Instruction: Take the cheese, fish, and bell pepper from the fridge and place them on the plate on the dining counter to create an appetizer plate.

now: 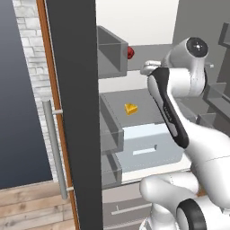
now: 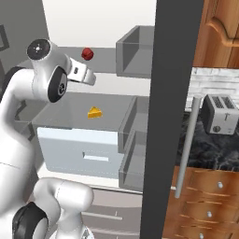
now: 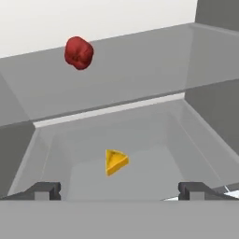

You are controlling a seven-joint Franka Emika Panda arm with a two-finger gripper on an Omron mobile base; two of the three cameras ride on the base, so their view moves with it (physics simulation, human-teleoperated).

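Counting left to right in the hand view, one bell pepper (image 3: 79, 52) is seen at eleven o'clock on the upper fridge (image 3: 140, 60) shelf and one cheese (image 3: 115, 162) wedge just below centre on the lower shelf; no fish is made out. The cheese is judged light, firm and slightly slick, best pinched across its flat sides, while the lumpy pepper is judged stiff and prone to rolling. The gripper (image 3: 119, 190) is held fully open and empty, its fingertips (image 3: 46, 190) at six o'clock below the cheese.
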